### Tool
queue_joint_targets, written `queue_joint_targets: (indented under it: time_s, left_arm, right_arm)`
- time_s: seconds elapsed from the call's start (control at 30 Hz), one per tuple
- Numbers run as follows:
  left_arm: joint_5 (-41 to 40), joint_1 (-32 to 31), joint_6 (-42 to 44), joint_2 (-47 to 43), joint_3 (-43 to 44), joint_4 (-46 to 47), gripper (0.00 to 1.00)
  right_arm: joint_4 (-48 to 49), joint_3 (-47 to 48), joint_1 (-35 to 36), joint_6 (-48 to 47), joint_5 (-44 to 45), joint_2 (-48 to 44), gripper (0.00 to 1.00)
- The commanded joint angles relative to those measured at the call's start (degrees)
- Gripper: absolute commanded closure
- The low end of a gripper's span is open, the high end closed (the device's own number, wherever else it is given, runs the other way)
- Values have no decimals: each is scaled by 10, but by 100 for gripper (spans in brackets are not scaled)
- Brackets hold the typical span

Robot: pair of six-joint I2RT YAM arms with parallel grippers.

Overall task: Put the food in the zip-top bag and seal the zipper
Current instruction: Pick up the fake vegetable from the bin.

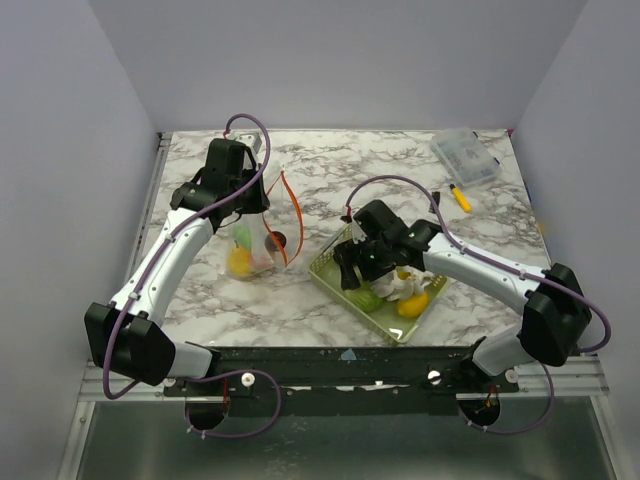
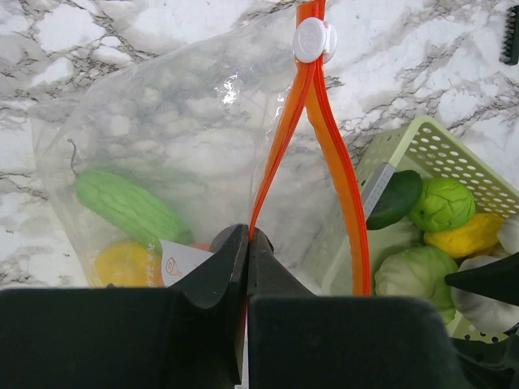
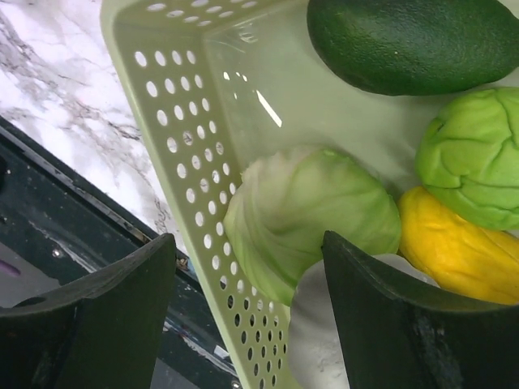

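The clear zip-top bag (image 1: 256, 243) lies left of centre, its mouth held open. My left gripper (image 2: 246, 237) is shut on its orange-red zipper strip (image 2: 280, 154), whose white slider (image 2: 312, 39) sits at the far end. Inside the bag I see a green ridged gourd (image 2: 126, 207) and a yellow piece (image 2: 122, 263). My right gripper (image 3: 247, 243) is open, low over the pale green basket (image 3: 186, 105), straddling its wall beside a pale green cabbage (image 3: 316, 211). A dark green avocado (image 3: 405, 40), a green leafy ball (image 3: 470, 158), a yellow piece (image 3: 462, 251) and a white piece (image 3: 324, 340) also lie in the basket.
A rigid clear lidded box (image 1: 466, 157) and a short yellow marker (image 1: 460, 197) sit at the back right. The basket (image 1: 345, 287) stands close to the table's front edge, right of the bag. The black front rail (image 3: 73, 235) is just beyond the basket wall.
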Motion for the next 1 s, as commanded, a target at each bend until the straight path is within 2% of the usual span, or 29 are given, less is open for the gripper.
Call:
queue_joint_targets:
  time_s: [0.0,0.23,0.57,0.8,0.9,0.97]
  left_arm:
    - [6,3,3,-3,5,7,100]
    - [4,4,4,-6,5,6,100]
    - [4,4,4,-3,5,7,100]
    - [4,4,4,-2,5,6,100]
    - [3,4,4,-1,5,6,100]
    - [3,3,4,-2,5,6,100]
  right_arm:
    - [-10,-13,5,-11,42,14,24]
    - [-32,-15,12,-17,113,28,21]
    - [-51,-17,40,-18,149,69,16]
    - [-77,-6,64,-5,236,108,15]
    - [-75,0,66,5,261,107,21]
    - [-66,9,66,9,260,95,33]
